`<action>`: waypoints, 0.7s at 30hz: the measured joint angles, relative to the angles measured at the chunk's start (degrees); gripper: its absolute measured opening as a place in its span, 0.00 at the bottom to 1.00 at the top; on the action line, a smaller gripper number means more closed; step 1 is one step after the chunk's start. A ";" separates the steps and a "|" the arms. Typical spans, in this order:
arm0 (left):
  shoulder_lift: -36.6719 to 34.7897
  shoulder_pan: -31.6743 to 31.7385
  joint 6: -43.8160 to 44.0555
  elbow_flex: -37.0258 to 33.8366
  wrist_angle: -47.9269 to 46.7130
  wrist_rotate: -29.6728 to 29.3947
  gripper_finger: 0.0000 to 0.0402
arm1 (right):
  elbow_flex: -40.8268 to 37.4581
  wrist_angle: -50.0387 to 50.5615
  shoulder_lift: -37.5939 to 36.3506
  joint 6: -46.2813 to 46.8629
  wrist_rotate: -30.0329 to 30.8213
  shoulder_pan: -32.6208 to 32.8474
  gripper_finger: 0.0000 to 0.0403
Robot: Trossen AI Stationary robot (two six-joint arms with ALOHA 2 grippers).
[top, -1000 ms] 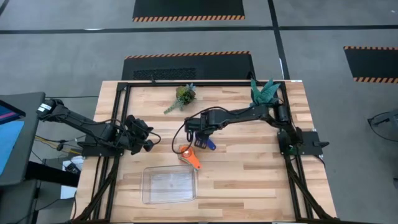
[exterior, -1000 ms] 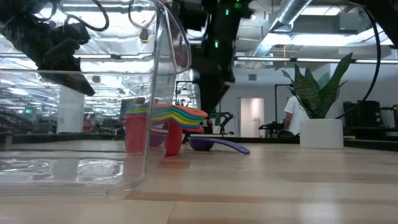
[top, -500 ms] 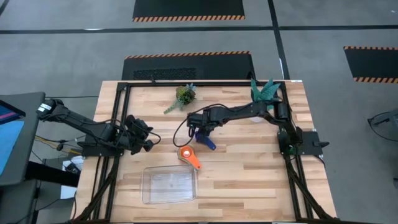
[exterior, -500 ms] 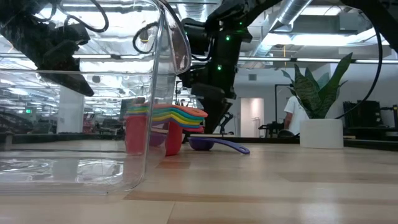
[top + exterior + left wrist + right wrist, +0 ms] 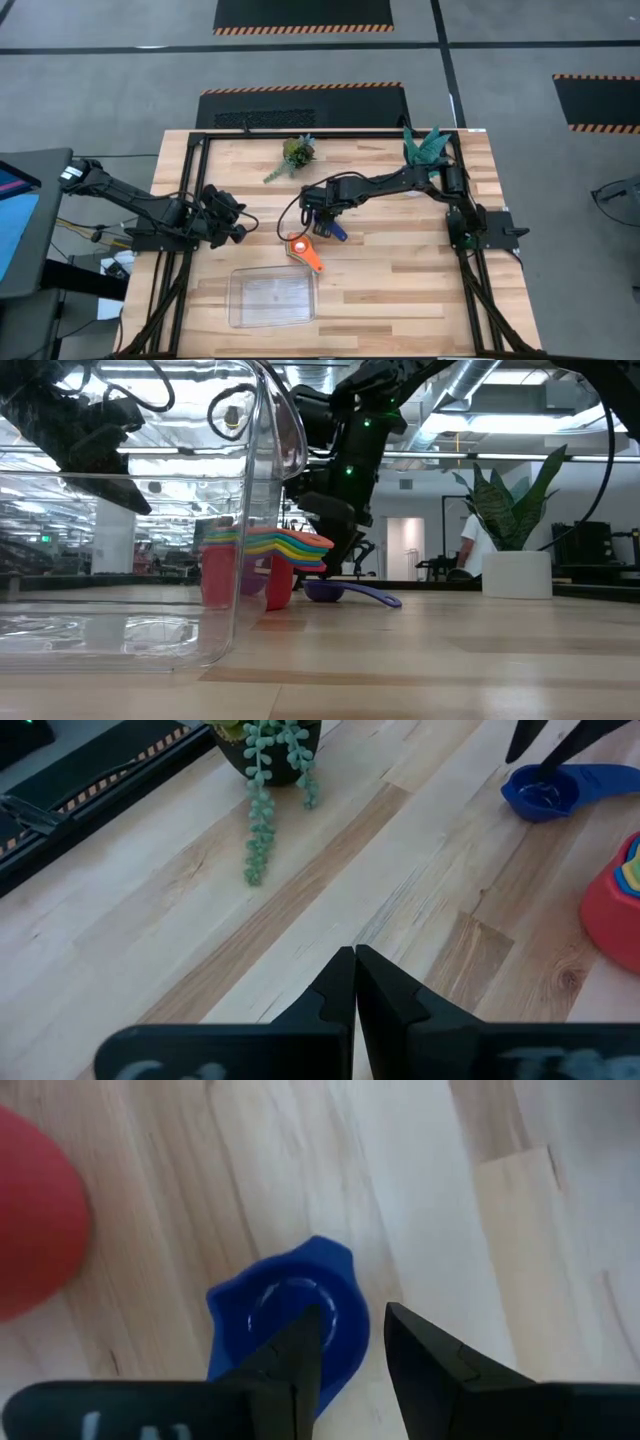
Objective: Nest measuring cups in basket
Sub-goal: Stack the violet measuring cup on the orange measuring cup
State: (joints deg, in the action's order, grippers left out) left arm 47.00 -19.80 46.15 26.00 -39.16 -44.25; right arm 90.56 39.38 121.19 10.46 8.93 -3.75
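A dark blue measuring cup sits upright on the wood near the table's middle, its handle pointing toward the near right. My right gripper is open just above it, with one finger over the bowl and the other outside the rim. Whether they touch it I cannot tell. Several nested cups, red outermost, stand beside it with their coloured handles stacked on one another. The clear basket lies near the table's near edge. My left gripper is shut and waits at the table's left.
A trailing succulent in a pot stands toward the far edge, and a leafy plant in a white pot occupies the far right corner. Bare wood lies to the right of the cups. A person is in the room beyond.
My right gripper came down a little way toward the blue cup. The cups and the basket have stayed where they were.
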 joint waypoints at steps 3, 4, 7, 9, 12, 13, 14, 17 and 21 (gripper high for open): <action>-0.01 0.01 0.03 0.00 0.01 0.00 0.00 | -0.04 0.23 0.00 0.02 0.08 -0.02 0.33; 0.00 0.01 0.03 0.00 0.01 0.00 0.00 | -0.04 0.18 0.00 0.02 0.08 0.00 0.33; -0.02 -0.01 0.05 0.00 0.01 -0.02 0.00 | -0.04 0.25 0.00 0.02 0.06 0.02 0.33; 0.00 0.00 0.07 0.00 0.01 -0.02 0.00 | -0.04 0.26 0.00 0.02 -0.02 0.03 0.33; -0.01 -0.01 0.10 0.00 0.01 -0.02 0.00 | -0.04 0.52 0.00 0.04 0.08 0.32 0.33; -0.01 -0.01 0.11 0.00 0.01 -0.02 0.00 | -0.04 0.45 0.00 0.04 0.17 0.30 0.33; -0.02 -0.01 0.13 0.00 0.01 -0.02 0.00 | -0.04 0.41 0.00 0.09 0.15 0.22 0.33; 0.00 0.01 0.20 0.00 0.01 0.04 0.00 | -0.04 0.48 0.00 0.17 0.14 0.20 0.33; -0.02 -0.01 0.22 0.00 0.01 0.15 0.00 | -0.04 0.50 0.00 0.18 0.15 0.25 0.33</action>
State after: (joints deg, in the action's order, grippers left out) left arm 46.98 -19.81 46.37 26.00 -39.16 -44.10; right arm 90.52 39.87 121.19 10.64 9.08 -3.50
